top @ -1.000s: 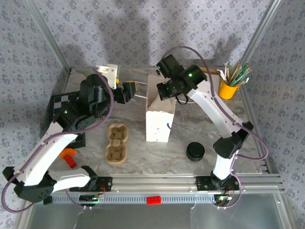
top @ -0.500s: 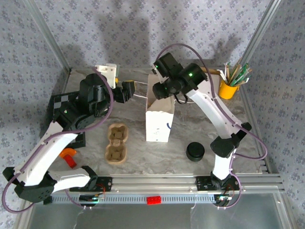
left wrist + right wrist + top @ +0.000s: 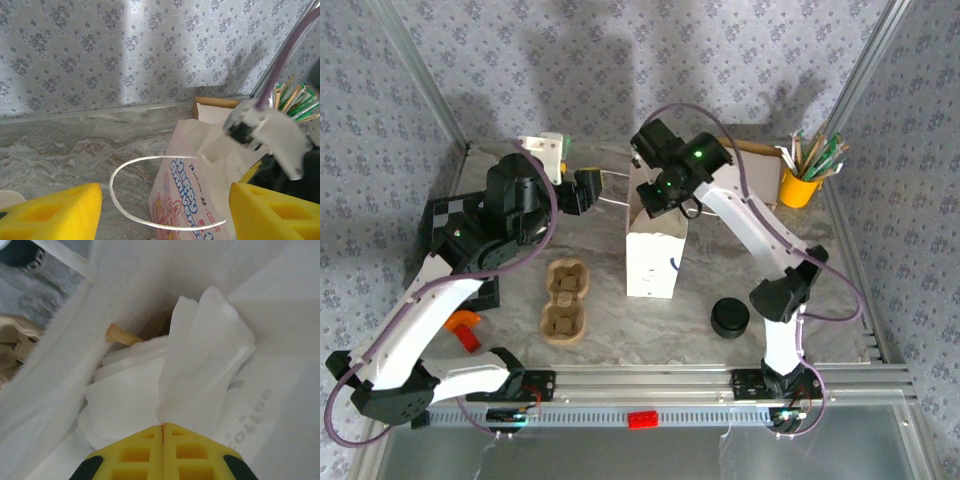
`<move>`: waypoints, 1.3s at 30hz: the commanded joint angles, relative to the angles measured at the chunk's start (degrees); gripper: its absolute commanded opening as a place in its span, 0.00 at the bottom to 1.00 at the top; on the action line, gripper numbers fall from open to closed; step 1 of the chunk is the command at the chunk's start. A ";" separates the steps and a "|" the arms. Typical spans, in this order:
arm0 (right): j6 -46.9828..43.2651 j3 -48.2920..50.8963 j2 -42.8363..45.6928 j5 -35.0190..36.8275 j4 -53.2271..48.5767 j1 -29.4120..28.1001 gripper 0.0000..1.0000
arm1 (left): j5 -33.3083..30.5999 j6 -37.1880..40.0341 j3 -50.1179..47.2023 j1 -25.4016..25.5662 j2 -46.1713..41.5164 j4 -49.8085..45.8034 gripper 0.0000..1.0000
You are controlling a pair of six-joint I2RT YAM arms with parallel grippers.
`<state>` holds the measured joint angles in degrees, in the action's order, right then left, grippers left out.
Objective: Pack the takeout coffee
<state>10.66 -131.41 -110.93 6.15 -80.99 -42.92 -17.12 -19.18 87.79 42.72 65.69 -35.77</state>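
The white paper bag [image 3: 650, 262] stands upright mid-table, its printed side [image 3: 210, 185] showing in the left wrist view. My left gripper [image 3: 590, 190] [image 3: 165, 215] is open just left of the bag top, and the bag's thin handle loop [image 3: 120, 175] hangs between its yellow fingers [image 3: 50, 215] untouched. My right gripper [image 3: 652, 195] [image 3: 163, 427] hovers over the bag mouth, shut. White napkins [image 3: 200, 365] lie inside just beyond its tips, beside a brown edge [image 3: 120, 334] I cannot identify. A thick, round black object [image 3: 729, 318] lies on the table right of the bag.
A brown pulp carrier [image 3: 565, 300] lies left of the bag. A yellow cup of sticks [image 3: 800, 185] stands at the back right. An orange item [image 3: 467, 330] sits by the left arm, near a black checkered block [image 3: 450, 225]. Patterned walls close the back and sides.
My right gripper has moved slightly down toward the bag's opening. The left gripper and bag have stayed put.
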 commanded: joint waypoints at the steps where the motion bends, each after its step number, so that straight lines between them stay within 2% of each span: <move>1: -0.29 -5.20 -1.01 -0.52 -3.73 -0.51 0.08 | 0.73 -0.34 0.41 -0.64 -0.70 0.46 0.68; 4: -0.29 -6.42 1.44 -1.43 -1.70 -0.52 0.20 | 0.84 -0.31 0.22 -0.98 -0.83 0.52 0.68; 7: -0.37 -6.70 5.00 -2.68 0.83 -0.16 0.25 | 0.90 -0.42 0.11 -1.48 -0.96 0.40 0.68; 9: -0.20 -6.23 7.79 -3.29 2.35 0.54 0.40 | 0.94 -0.43 -0.22 -1.83 -1.52 0.39 0.68; 13: 0.75 -2.99 13.70 -1.65 4.48 3.98 0.58 | -0.81 -1.19 -1.73 -3.79 -3.71 -1.31 0.69; 15: 2.56 3.40 19.31 1.48 8.31 7.07 0.66 | -3.51 -2.45 -4.09 -5.50 -5.75 -2.33 0.70; 19: 7.29 24.16 32.04 6.78 18.75 16.02 0.81 | -7.67 -6.99 -11.77 -11.65 -10.84 -5.54 0.73; 21: 9.73 36.05 38.65 11.24 25.04 21.68 0.88 | -10.88 -10.24 -17.11 -16.94 -13.55 -7.37 0.75; 23: 11.67 47.16 44.11 15.68 30.78 27.07 0.94 | -10.39 -14.19 -22.06 -23.53 -15.64 -8.86 0.79; 26: 14.24 61.64 49.16 18.05 39.20 35.17 1.00 | -14.70 -17.06 -31.79 -32.17 -17.94 -6.39 0.85; 28: 15.58 71.09 49.87 20.98 45.34 38.07 1.00 | -13.77 -18.48 -37.52 -39.07 -17.56 -3.62 0.90; 29: 15.16 74.67 49.30 21.59 49.01 39.21 1.00 | -12.61 -17.89 -39.69 -41.42 -17.06 -0.58 0.91; 30: 14.83 78.01 48.03 22.39 52.56 40.43 1.00 | -14.26 -16.53 -42.28 -42.40 -16.28 3.14 0.92; 32: 15.32 81.82 44.25 23.58 57.59 42.98 1.00 | -19.77 -12.58 -47.68 -42.48 -13.48 11.19 0.97; 35: 12.69 87.26 38.81 25.07 67.99 45.33 1.00 | -22.32 -7.57 -52.54 -42.54 -6.91 20.43 1.00; 37: 6.42 92.40 35.17 22.91 80.86 46.41 1.00 | -18.72 -1.29 -57.00 -42.52 -3.78 32.73 1.00; 39: 2.93 95.11 30.74 19.72 89.15 46.90 1.00 | -13.91 4.39 -61.87 -42.47 -1.31 45.18 0.99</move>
<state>19.51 -39.05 -77.01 27.14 -9.63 3.33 -34.02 -24.23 29.36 0.36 62.70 -11.64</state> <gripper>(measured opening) 0.995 0.996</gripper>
